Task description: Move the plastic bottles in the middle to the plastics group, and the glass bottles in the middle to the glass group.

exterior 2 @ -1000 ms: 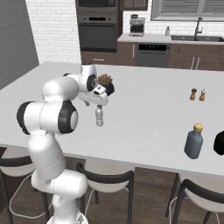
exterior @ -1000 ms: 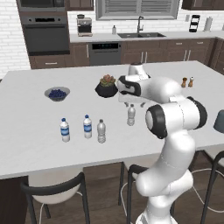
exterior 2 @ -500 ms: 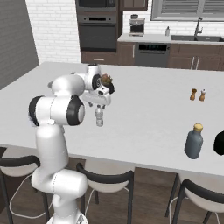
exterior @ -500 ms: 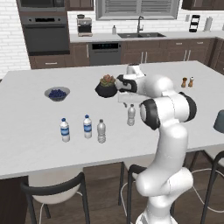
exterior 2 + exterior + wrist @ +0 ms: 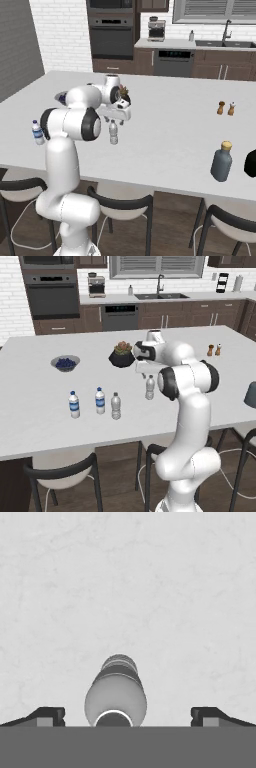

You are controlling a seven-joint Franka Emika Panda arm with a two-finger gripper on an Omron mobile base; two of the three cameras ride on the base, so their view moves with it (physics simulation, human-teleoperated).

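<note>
A small clear unlabelled plastic bottle (image 5: 150,387) (image 5: 113,133) stands upright in the middle of the white counter. My gripper (image 5: 145,373) (image 5: 114,119) hangs open just above it. From the hand view the bottle (image 5: 116,693) lies between the two fingertips (image 5: 48,716), its cap low in the picture, and neither tip touches it. Another clear unlabelled bottle (image 5: 116,406) stands next to the two blue-labelled bottles (image 5: 74,405) (image 5: 100,401) of the plastics group at the left. The dark slate-blue glass bottle (image 5: 221,161) with a yellowish cap stands near the front right.
A potted plant (image 5: 121,354) sits just behind the gripper. A bowl of blueberries (image 5: 65,362) is at the left, and two small brown shakers (image 5: 214,349) (image 5: 226,108) at the far right. A dark object (image 5: 251,395) shows at the right edge. Stools stand along the counter's front edge.
The hand has come down a little over the clear bottle and the elbow has swung in. The jaws stayed open and no bottle moved.
</note>
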